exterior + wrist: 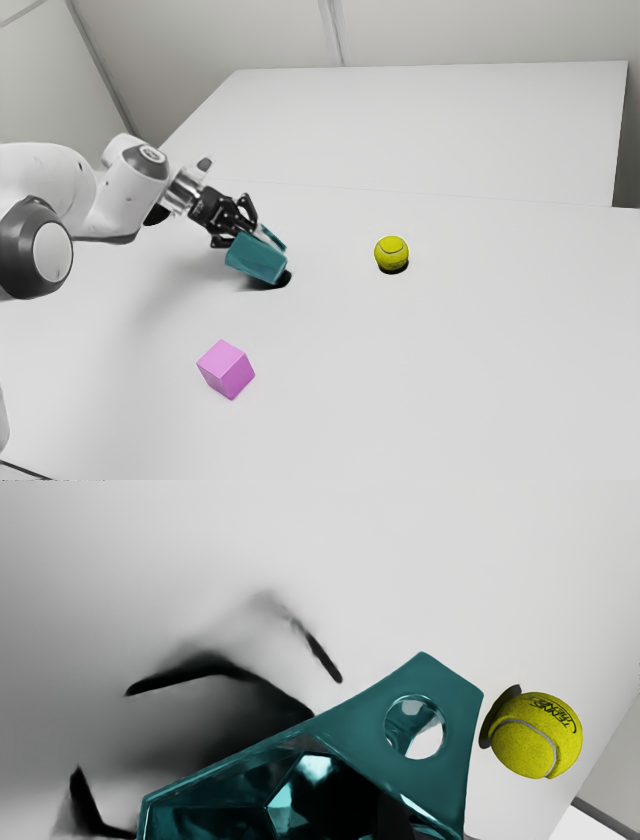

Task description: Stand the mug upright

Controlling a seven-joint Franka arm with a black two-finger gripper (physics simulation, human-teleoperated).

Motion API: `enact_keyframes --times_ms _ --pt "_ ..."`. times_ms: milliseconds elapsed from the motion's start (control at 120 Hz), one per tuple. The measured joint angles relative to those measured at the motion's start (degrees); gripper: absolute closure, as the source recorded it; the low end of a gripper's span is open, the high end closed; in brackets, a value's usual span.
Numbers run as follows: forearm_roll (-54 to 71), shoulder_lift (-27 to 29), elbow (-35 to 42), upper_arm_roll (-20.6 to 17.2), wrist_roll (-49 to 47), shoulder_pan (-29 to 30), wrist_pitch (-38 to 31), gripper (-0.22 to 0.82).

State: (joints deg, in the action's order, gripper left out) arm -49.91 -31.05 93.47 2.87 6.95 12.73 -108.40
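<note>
Mug [256,257], teal, tilted low over desk [450,330], mouth toward arm; contact at base edge not discernible. Gripper [252,230] apparently clamped on the mug near its pierced handle [450,690]. For a sound set-down: rotate slowly to a level base, lower to full contact, release only then, without dragging the rim. Farther out: pink cube [226,370]; ball [391,253], marked “TENNIS”, adjoining line of lettering unclear.

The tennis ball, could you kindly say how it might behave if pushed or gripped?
The tennis ball would probably roll readily, being round on a flat table. Its fuzzy surface suggests it is unlikely to slip easily when gripped.
</note>
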Motion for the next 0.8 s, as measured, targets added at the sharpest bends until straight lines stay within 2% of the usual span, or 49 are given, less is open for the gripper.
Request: enact_keyframes --times_ms 242,483,650,800 --pt "3.47 2.01 -0.43 -0.49 -1.27 -1.22 -0.20 0.77" --pt "24.80 10.27 1.53 -2.58 -3.44 -5.18 -2.85 0.78" --pt "38.53 17.47 10.00 -4.45 -5.87 -6.29 -6.48 0.78" --pt "46.65 21.56 16.57 -5.02 -7.84 -6.39 -11.53 0.79"
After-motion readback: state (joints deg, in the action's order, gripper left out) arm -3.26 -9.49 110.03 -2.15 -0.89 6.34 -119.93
